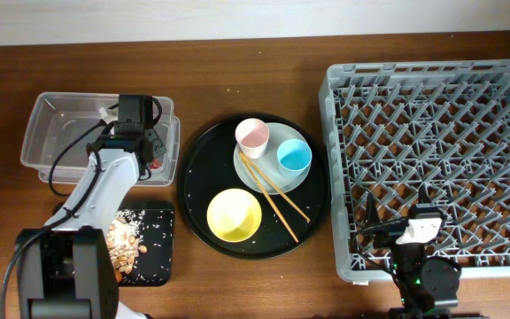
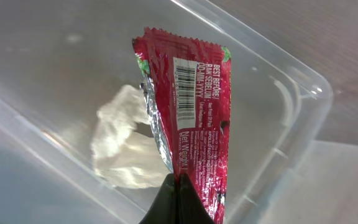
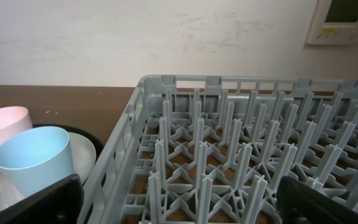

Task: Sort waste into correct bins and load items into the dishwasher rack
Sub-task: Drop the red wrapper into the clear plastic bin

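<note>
Wooden table [image 1: 264, 283], whitish, possibly plaster wall [image 3: 135, 37]

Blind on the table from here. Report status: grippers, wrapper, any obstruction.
Left gripper shut on red snack wrapper, hanging over clear tub. Crumpled white tissue already in tub. Right gripper open, empty, at dishwasher rack near edge. Nothing blocking the drop.

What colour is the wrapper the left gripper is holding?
Red snack wrapper, silver inside; left wrist view shows it best.
</note>
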Action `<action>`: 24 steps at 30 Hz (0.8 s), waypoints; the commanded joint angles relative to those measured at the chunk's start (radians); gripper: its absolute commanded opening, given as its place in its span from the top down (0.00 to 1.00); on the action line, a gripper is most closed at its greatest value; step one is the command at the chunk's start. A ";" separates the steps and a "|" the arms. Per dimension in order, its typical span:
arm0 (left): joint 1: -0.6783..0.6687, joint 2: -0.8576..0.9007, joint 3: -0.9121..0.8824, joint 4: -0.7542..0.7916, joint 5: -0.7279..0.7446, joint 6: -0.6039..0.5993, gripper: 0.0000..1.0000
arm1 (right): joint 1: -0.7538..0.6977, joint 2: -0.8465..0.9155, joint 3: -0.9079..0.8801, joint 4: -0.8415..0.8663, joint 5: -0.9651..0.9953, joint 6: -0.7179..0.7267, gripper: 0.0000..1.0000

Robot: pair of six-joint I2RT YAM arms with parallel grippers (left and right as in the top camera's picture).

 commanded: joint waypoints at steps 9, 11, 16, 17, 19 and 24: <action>0.002 0.003 -0.005 0.010 0.308 -0.056 1.00 | 0.006 -0.005 -0.006 -0.006 0.009 0.004 0.02; 0.002 0.003 -0.005 0.016 0.326 -0.105 0.99 | 0.006 -0.005 -0.006 -0.006 0.009 0.004 0.02; 0.002 0.003 -0.005 0.076 0.352 -0.145 0.99 | 0.006 -0.005 -0.006 -0.006 0.009 0.004 0.02; 0.002 0.003 -0.005 0.088 0.352 -0.145 0.99 | 0.006 -0.005 -0.006 -0.006 0.009 0.004 0.02; 0.002 0.003 -0.004 0.097 0.352 -0.145 0.99 | 0.006 -0.005 -0.006 -0.006 0.009 0.004 0.02; 0.003 -0.001 0.001 0.100 0.388 -0.201 0.99 | 0.006 -0.005 -0.006 -0.006 0.009 0.004 0.02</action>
